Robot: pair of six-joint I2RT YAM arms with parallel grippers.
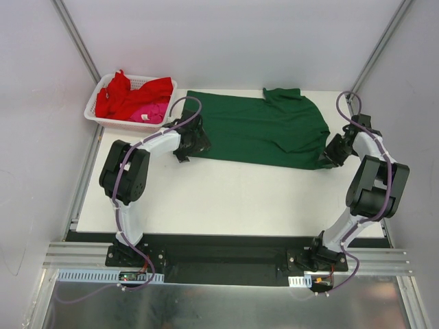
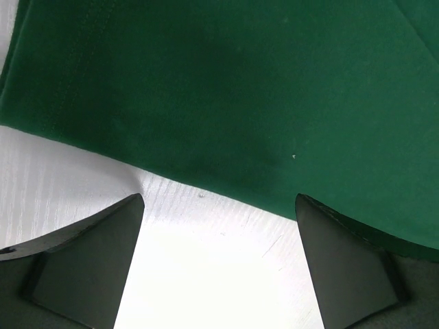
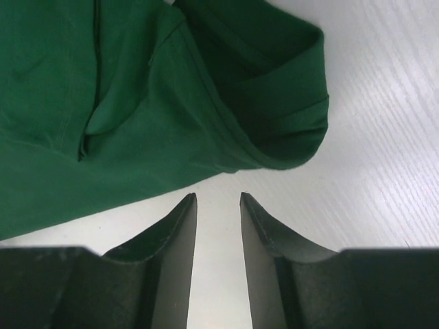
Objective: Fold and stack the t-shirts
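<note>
At the far left, the white mesh basket is holding a red t-shirt and what is probably a pink one. My left gripper is hovering wide open and empty at the left hem of the dark green t-shirt, which is lying spread across the table. My right gripper is sitting just off the shirt's bunched right corner, jaws narrowly parted, gripping nothing.

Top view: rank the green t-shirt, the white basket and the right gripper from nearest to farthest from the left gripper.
From the left gripper:
1. green t-shirt, directly beside it, at the shirt's left edge.
2. white basket, behind and to the left.
3. right gripper, far right, at the shirt's opposite end.
</note>
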